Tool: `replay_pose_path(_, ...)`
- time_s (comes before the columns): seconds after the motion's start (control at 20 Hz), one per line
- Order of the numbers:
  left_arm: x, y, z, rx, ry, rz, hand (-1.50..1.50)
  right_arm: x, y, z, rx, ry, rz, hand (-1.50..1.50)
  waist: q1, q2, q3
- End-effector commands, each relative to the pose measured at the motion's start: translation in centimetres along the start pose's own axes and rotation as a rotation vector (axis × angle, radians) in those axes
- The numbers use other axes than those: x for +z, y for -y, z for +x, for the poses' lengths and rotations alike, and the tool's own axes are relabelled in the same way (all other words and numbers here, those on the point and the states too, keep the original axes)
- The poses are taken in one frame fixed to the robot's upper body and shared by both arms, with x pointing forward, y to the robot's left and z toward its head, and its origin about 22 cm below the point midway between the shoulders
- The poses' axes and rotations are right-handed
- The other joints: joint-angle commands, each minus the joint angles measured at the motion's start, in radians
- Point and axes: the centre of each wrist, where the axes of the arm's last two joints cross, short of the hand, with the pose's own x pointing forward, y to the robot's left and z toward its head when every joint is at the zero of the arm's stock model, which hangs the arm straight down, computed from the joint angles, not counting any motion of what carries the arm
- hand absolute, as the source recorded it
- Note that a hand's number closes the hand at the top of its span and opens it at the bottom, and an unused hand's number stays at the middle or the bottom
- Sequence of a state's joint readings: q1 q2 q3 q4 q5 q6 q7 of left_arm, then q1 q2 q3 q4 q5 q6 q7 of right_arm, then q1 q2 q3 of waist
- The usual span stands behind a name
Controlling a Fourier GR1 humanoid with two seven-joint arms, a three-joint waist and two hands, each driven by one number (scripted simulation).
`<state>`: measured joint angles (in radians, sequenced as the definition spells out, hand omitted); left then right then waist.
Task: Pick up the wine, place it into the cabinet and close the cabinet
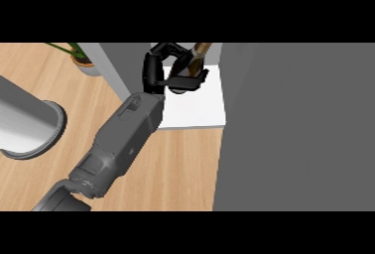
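Observation:
The wine bottle shows only as a brown strip at the top of the head view; the rest is hidden by the hand. My left hand is curled round it, at the end of a forearm that rises from the lower left. Hand and bottle are over the back part of the cabinet's white shelf. I cannot tell whether the bottle stands on the shelf. The cabinet's grey side wall is just left of the hand. A broad grey panel, the open cabinet door, fills the right side. My right hand does not show.
A large grey cylindrical pot stands on the wooden counter at the left. A potted plant sits at the back left, beside the cabinet wall.

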<state>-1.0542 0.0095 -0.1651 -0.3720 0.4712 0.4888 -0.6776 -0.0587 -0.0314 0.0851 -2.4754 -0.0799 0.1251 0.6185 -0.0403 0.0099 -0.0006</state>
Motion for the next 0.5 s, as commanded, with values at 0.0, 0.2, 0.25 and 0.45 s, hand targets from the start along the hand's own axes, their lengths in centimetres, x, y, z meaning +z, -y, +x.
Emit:
replay_pose_path(0.0, -1.1, 0.5, 0.6, -0.007, -0.011, 0.014, 1.5, 1.4, 0.3, 1.5, -0.024, 0.037, 0.008, -1.5, -0.012, 0.005, 0.0)
replay_pose_path(0.2, -0.5, -0.1, -0.4, 0.043, -0.065, 0.038, 1.5, 1.2, -0.1, 1.3, -0.041, 0.035, 0.028, -1.5, -0.008, 0.003, 0.0)
replay_pose_path(0.25, -1.8, -0.2, 0.8, 0.062, -0.081, 0.075, 1.5, 1.8, -0.3, 1.4, -0.036, 0.029, 0.037, -1.5, -0.01, 0.003, 0.0)
replay_pose_path(0.45, -1.4, 0.2, 0.6, 0.155, -0.114, 0.096, 1.5, 0.6, 0.1, 0.5, -0.034, 0.037, 0.039, -1.5, -0.018, 0.006, 0.0)
